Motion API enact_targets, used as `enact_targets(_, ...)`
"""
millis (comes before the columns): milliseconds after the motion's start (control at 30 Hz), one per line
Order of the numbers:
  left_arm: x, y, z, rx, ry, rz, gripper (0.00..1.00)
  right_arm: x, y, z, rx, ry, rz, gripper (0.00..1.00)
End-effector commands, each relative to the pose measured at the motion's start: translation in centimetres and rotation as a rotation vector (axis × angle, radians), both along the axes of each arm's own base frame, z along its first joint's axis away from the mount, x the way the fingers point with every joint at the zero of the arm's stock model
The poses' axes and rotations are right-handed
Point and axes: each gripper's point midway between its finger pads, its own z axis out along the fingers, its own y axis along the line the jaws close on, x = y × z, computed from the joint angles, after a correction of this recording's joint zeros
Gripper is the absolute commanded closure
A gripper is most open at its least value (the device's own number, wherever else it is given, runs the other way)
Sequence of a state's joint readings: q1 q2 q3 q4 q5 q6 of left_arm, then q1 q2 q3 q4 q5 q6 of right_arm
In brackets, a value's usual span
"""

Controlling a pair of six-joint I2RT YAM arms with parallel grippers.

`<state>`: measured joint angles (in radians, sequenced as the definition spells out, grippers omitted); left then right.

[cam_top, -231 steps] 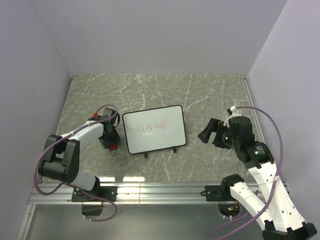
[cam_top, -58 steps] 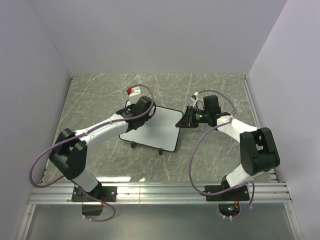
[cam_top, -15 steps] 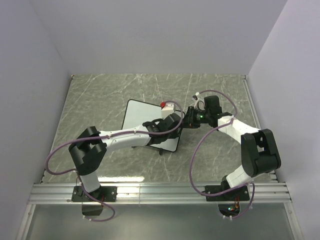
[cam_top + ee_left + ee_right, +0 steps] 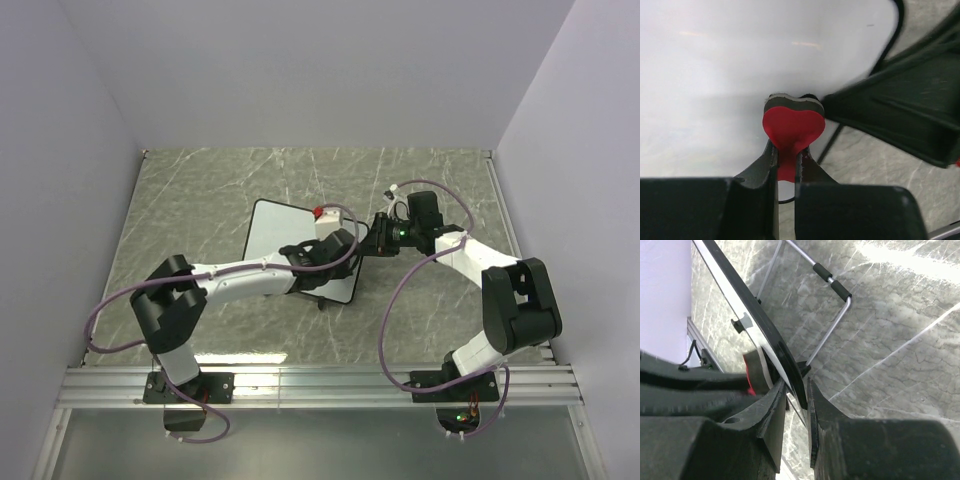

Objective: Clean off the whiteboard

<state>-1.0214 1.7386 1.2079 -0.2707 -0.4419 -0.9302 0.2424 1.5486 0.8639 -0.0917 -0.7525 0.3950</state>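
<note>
The left gripper reaches across the whiteboard from its near left. Its jaws are pinched tight on the red heart-shaped grip of an eraser. The eraser's grey and black pad lies against the board's face near the right edge. The whiteboard sits skewed at mid-table, smooth and glossy white, with rounded corners and a thin black frame. A few faint marks show in the wrist view. Under the board, a silver wire stand with black sleeves rests on the table. At the board's right edge, the right gripper is clamped on the frame, one finger on each face. Purple cables loop beside it. The table around the whiteboard is grey-green marble with white veins. Pale lavender walls stand behind and to both sides.
</note>
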Motion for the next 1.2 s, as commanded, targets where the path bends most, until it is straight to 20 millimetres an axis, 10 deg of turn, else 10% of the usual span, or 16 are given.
enact_targets(0, 0.4, 5.1, -1.9, 0.085, 0.038, 0.08, 1.0, -0.1, -1.3, -1.2, -0.079, 0.038, -0.062, 1.0)
enact_targets(567, 11.0, 21.9, 3.2, 0.115, -0.057, 0.387, 1.0, -0.5, -1.7, -0.9, -0.099, 0.032, -0.06, 1.0)
enact_targets(700, 11.6, 23.0, 3.5, 0.115, -0.062, 0.384, 1.0, -0.7, -1.8, -0.8, -0.108, 0.031, -0.06, 1.0)
enact_targets(933, 10.5, 17.6, 3.9, -0.003, -0.057, 0.2, 1.0, -0.6, -1.9, -0.6, -0.114, 0.028, -0.066, 1.0)
enact_targets(1167, 6.3, 7.4, 3.4, -0.054, -0.037, 0.024, 1.0, -0.6, -1.9, -0.7, -0.112, 0.045, -0.08, 1.0)
